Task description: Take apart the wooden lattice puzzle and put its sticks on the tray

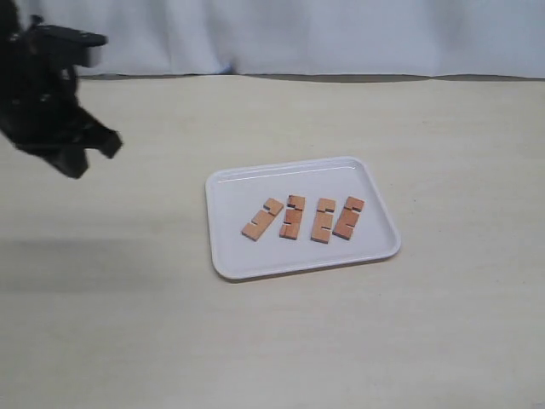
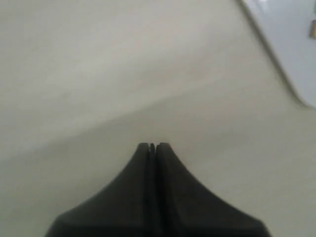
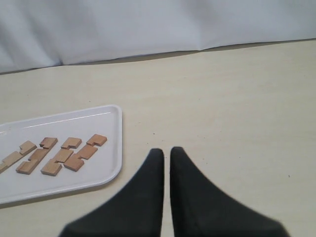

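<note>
The white tray lies mid-table. Four reddish-brown notched sticks lie apart on it in a row: one slanted at the left, then two, and one at the right. No assembled lattice shows. My left gripper hangs shut at the far left, well away from the tray; its fingers meet over bare table, with a tray corner at the edge. My right gripper is shut and empty, well away from the tray and its sticks. It is out of the exterior view.
A beige tabletop surrounds the tray on every side. A white cloth backdrop closes off the far edge of the table.
</note>
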You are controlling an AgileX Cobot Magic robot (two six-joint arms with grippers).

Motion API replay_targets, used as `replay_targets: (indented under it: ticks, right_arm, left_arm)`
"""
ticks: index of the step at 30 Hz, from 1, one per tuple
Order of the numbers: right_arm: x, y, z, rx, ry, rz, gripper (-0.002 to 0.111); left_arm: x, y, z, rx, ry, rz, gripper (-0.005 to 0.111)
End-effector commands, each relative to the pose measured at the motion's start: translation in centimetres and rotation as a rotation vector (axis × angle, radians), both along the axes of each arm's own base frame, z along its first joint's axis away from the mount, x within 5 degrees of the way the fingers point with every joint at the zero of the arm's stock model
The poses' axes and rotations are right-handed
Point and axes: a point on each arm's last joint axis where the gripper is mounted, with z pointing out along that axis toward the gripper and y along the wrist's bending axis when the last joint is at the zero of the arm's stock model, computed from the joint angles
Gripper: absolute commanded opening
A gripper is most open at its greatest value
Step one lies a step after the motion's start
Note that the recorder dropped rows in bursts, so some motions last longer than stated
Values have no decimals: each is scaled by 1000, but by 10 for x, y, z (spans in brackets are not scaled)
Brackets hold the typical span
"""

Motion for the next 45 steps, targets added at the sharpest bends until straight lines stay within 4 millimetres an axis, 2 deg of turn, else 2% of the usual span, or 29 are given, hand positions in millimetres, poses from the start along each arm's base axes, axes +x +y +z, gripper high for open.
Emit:
replay_targets:
  ticks: [1,3,4,11,16,22,30,40,45]
  right_arm:
    - [0,0,0,-9,-1,1,4]
    - [0,0,0,-9,-1,1,4]
    - [0,0,0,-9,-1,1,4]
    - [0,0,0,-9,-1,1,4]
    - [0,0,0,-9,-1,1,4]
    - [0,0,0,-9,-1,1,4]
    - [0,0,0,-9,-1,1,4]
    - [0,0,0,-9,-1,1,4]
    - [0,0,0,-9,-1,1,4]
  left_arm:
    - [-32,68,5,54,-28,214,0]
    - [-47,89,11,29,-115,341,0]
    - [-53,93,14,20,-158,366,0]
    - [-108,93,49,-56,-600,394,0]
    - [-144,100,60,-19,-794,437,0]
    - [-179,97,70,-57,-983,406,0]
    - [-233,81,82,-146,-1317,147,0]
    - [-308,90,96,-313,-1644,164,0]
    - [-310,89,99,-386,-1645,186,0]
